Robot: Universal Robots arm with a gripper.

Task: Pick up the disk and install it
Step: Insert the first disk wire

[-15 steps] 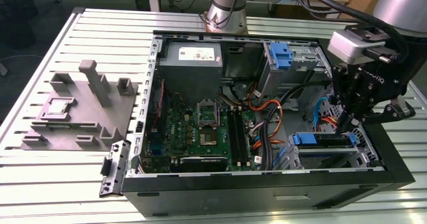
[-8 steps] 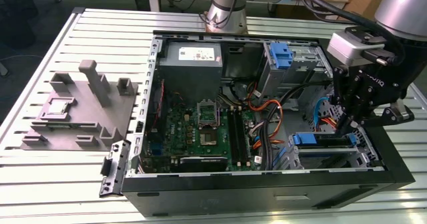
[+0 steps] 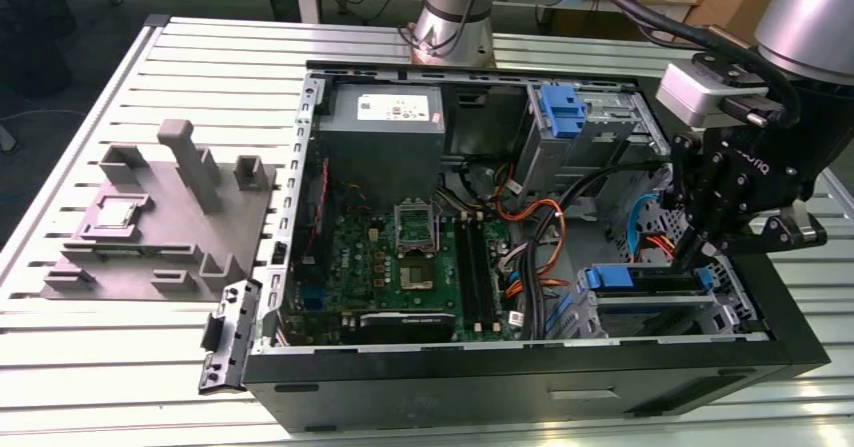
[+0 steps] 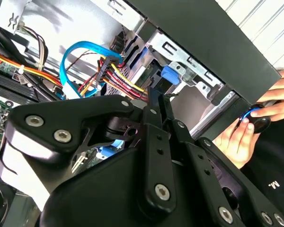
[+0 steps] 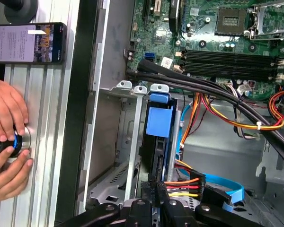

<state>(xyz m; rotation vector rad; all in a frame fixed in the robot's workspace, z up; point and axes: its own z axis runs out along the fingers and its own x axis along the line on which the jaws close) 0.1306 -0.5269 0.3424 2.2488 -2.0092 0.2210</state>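
The disk (image 3: 650, 280) stands on edge in the drive cage at the near right corner of the open computer case (image 3: 534, 372), its blue rail facing the motherboard. In the first wrist view the disk (image 5: 158, 142) is a dark slab under a blue tab between the cage's metal rails. In the second wrist view its blue tab (image 4: 169, 75) lies just past my fingertips. My gripper (image 3: 683, 260) hangs over the cage. Its black fingers are nearly shut, most likely gripping the disk's end edge between them.
Orange, yellow and blue cables (image 5: 213, 187) run beside the cage. The motherboard (image 3: 400, 267), grey power supply (image 3: 383, 117) and a second blue bracket (image 3: 561, 112) fill the case. A grey fixture (image 3: 160, 217) sits at the exterior view's left. A person's hands (image 5: 7, 142) hold a knob beside a phone (image 5: 31, 42).
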